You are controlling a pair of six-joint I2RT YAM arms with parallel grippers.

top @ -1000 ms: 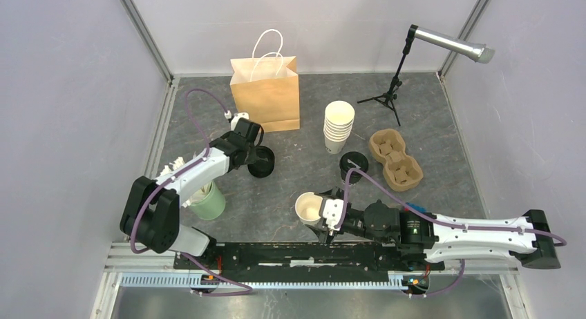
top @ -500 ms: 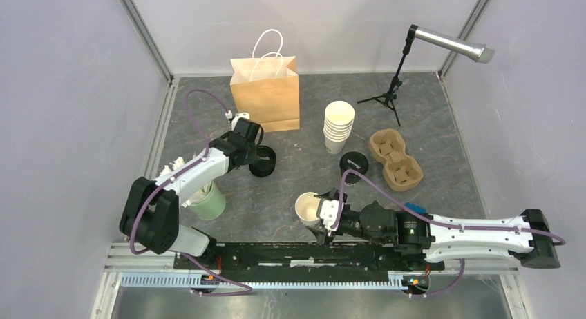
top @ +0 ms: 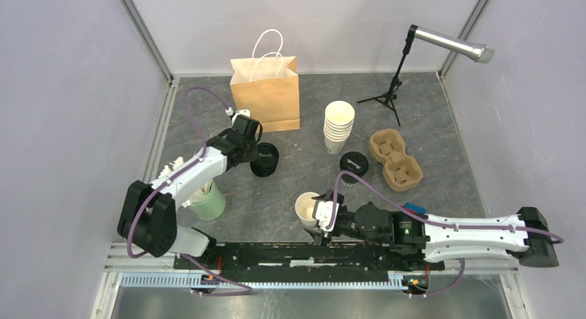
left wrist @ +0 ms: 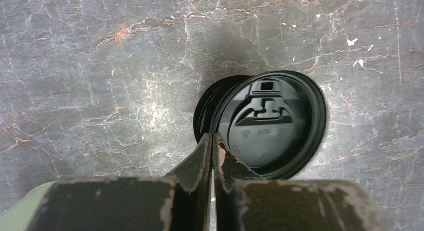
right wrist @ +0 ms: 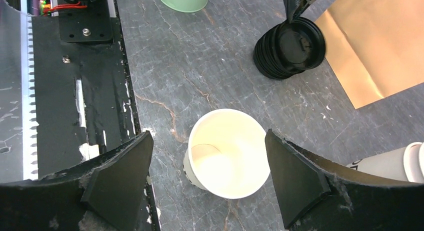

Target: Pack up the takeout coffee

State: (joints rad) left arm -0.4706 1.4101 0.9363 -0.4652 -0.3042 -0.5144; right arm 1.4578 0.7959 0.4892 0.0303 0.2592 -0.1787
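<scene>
Two grippers, two states. The left gripper [left wrist: 213, 140] is clenched on the rim of the top black lid [left wrist: 272, 123], which sits tilted on the lid stack [top: 265, 160] near the brown paper bag [top: 265, 91]. The right gripper [right wrist: 208, 136] gapes wide around a lidless paper cup [right wrist: 227, 156] at the near edge of the table [top: 297, 188], without gripping it. A lidded cup [top: 354, 161] stands just beside the pulp cup carrier [top: 395, 159].

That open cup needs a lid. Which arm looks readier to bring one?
Left. The left gripper has its jaws pinched on the top lid of the black stack; the right gripper stands jaws open around the cup.
</scene>
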